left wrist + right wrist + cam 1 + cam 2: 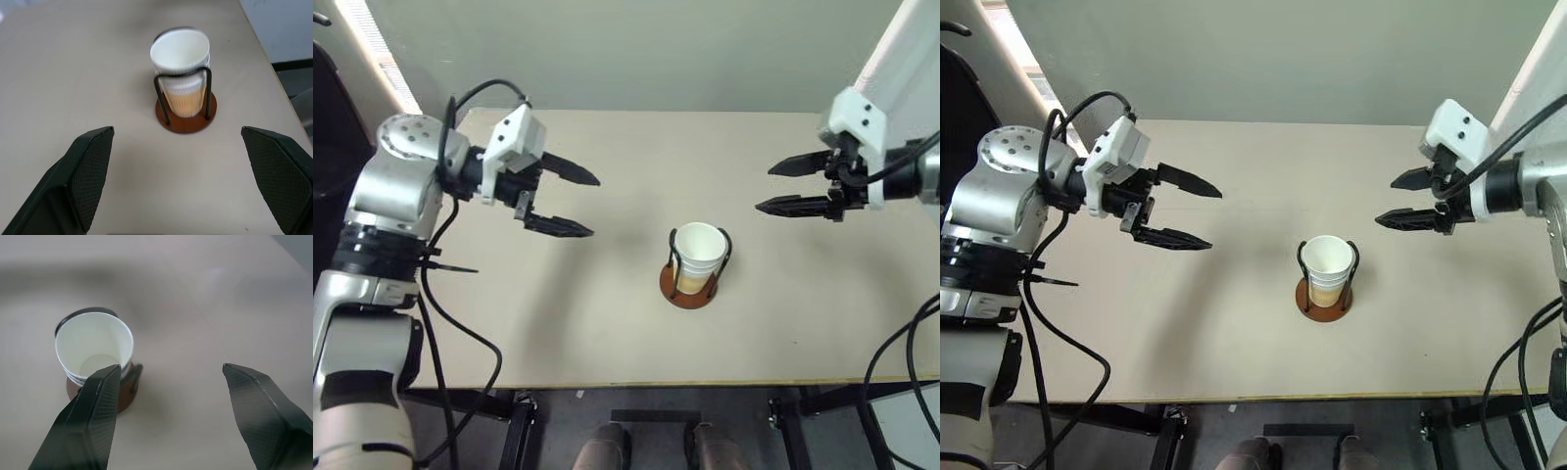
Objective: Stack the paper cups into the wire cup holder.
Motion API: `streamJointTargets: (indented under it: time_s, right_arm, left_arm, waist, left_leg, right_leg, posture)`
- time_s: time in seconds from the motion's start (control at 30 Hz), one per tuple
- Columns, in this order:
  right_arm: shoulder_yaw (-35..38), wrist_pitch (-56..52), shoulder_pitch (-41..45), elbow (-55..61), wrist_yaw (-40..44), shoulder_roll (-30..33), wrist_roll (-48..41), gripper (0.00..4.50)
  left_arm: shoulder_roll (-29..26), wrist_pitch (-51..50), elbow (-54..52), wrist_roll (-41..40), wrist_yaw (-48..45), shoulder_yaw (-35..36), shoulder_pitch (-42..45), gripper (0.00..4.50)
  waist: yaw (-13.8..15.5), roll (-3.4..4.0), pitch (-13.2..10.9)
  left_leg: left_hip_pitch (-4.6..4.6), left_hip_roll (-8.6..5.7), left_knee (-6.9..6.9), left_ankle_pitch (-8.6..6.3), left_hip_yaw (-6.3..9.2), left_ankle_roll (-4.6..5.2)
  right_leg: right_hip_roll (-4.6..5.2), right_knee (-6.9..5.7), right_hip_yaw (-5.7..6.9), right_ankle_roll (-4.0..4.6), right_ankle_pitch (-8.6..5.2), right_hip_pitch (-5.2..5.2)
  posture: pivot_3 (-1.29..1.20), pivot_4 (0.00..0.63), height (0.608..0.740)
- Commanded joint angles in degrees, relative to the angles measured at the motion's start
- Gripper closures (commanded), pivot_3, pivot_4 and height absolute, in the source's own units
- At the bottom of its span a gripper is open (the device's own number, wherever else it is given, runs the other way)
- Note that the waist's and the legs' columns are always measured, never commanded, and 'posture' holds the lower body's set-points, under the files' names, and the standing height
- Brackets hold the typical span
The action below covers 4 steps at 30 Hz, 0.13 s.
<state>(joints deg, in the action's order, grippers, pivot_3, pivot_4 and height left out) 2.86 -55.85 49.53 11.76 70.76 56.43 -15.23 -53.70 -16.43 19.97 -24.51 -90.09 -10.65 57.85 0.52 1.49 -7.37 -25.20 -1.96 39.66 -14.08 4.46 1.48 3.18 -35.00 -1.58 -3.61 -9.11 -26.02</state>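
Yellow-tan tapered paper cups (698, 257) nested upright in the black-wire, brown-disc cup holder (688, 291) on the beige table (607, 323). Left gripper (585, 204) and right gripper (766, 188) spread wide, empty, flanking it.

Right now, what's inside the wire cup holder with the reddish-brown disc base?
A nested stack of yellow-tan paper cups, white rims layered, stands between the black loops of the wire holder. The top cup looks empty; inner cups' interiors are covered.

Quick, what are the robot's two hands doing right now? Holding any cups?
Left gripper: open, holding nothing.
Right gripper: open, holding nothing.
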Motion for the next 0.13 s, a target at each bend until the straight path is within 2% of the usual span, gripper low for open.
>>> streamJointTargets:
  time_s: [0.03, 0.13]
  right_arm:
    - [3.73, -1.15, -2.54, 2.87, -2.85, 0.57, -2.79, 1.09]
    - [4.56, -1.54, -5.08, 4.05, -5.42, 1.3, -3.62, 1.09]
  left_arm:
    - [-2.3, -2.46, -3.04, -0.46, 0.83, 4.52, -2.19, 0.0]
    - [-3.25, -4.73, -3.34, -0.25, 2.07, 6.47, -4.15, 0.0]
  waist:
    - [-0.01, 0.0, 0.0]
    - [-0.02, 0.0, 0.0]
  left_leg:
    - [0.03, 0.0, 0.0, 0.0, 0.0, 0.0]
    - [0.05, 0.01, -0.01, 0.02, 0.0, -0.03]
  right_leg:
    - [0.0, -0.03, 0.0, 0.01, 0.0, 0.02]
    - [-0.01, -0.04, 0.0, 0.03, 0.0, 0.03]
  posture:
    - [0.0, 0.15, 0.74]
    - [0.0, 0.15, 0.74]
